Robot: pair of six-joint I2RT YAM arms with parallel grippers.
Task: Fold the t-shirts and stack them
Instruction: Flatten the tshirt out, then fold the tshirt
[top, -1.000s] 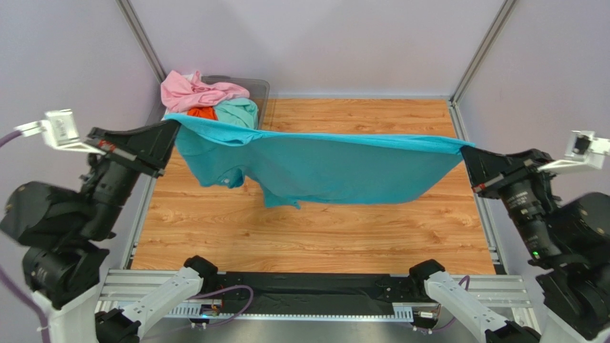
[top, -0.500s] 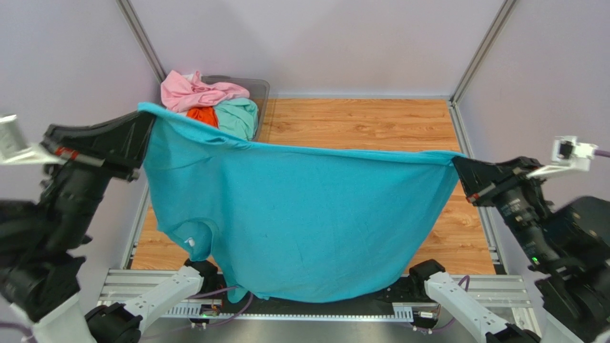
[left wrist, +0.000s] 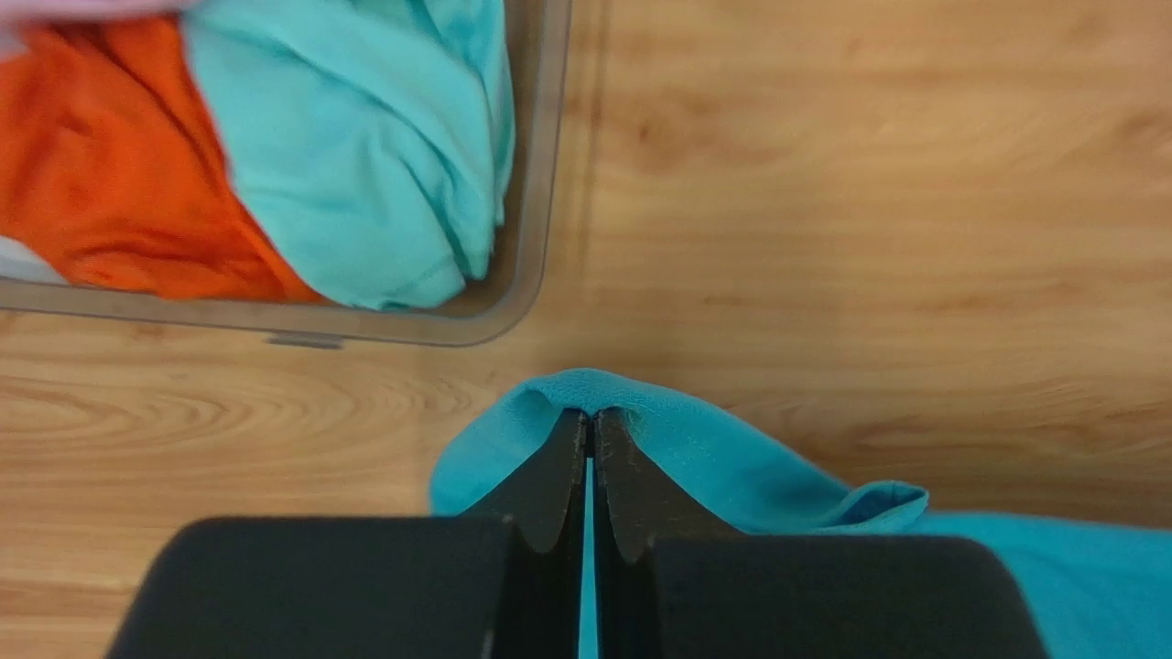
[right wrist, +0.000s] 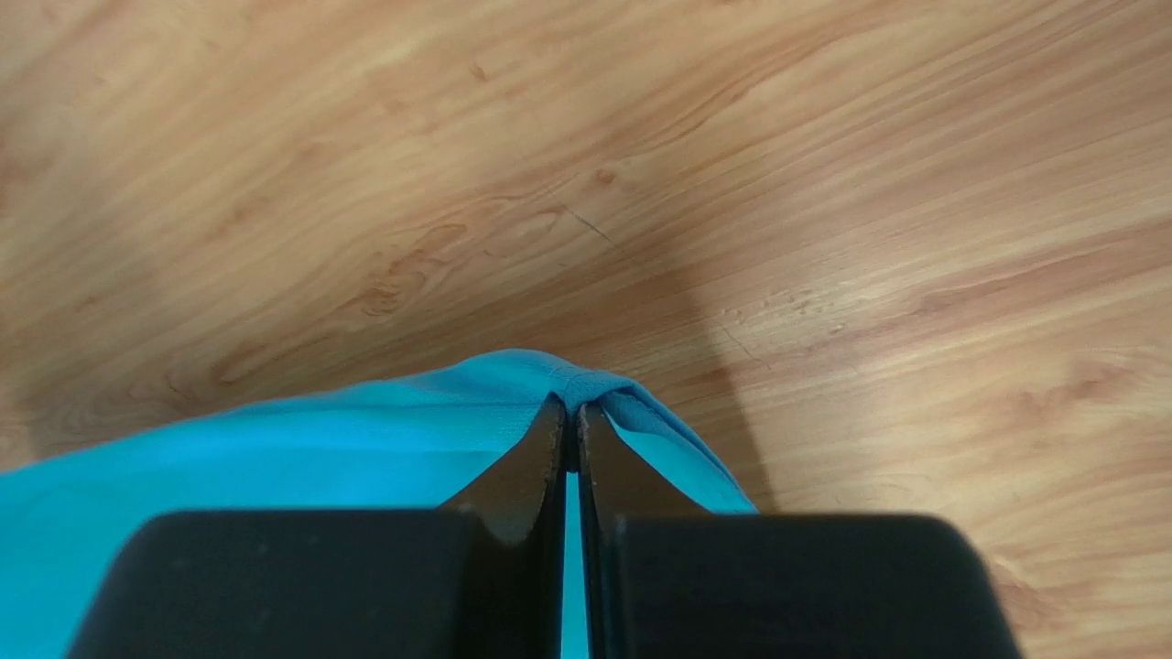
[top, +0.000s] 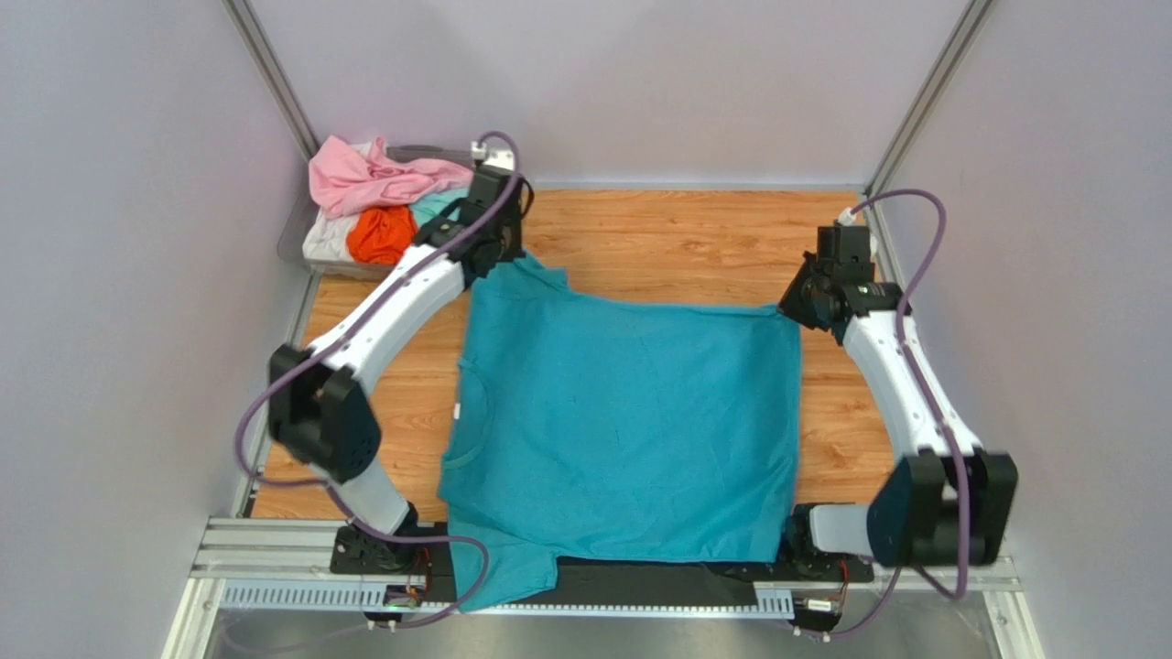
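The deep teal-blue t-shirt (top: pixel 633 412) is held spread out above the wooden table, its near edge hanging over the front rail. My left gripper (top: pixel 498 258) is shut on its far left corner (left wrist: pixel 647 426), well above the table. My right gripper (top: pixel 802 305) is shut on its far right corner (right wrist: pixel 550 378), also well above the table. Pink (top: pixel 372 176), orange (top: pixel 378 234) and mint green (left wrist: pixel 358 151) t-shirts sit piled in the tub. A white one (top: pixel 326 242) shows at the tub's left side.
The clear plastic tub (top: pixel 498 168) stands at the far left corner, its rim (left wrist: pixel 544 179) just beyond my left gripper. Bare wood (top: pixel 688 234) lies behind the shirt. Metal frame posts and grey walls close in the sides and back.
Both arms swung from high near the camera out and down to the far side of the table. The teal shirt went from hanging stretched in the air to being held spread out lower above the table.
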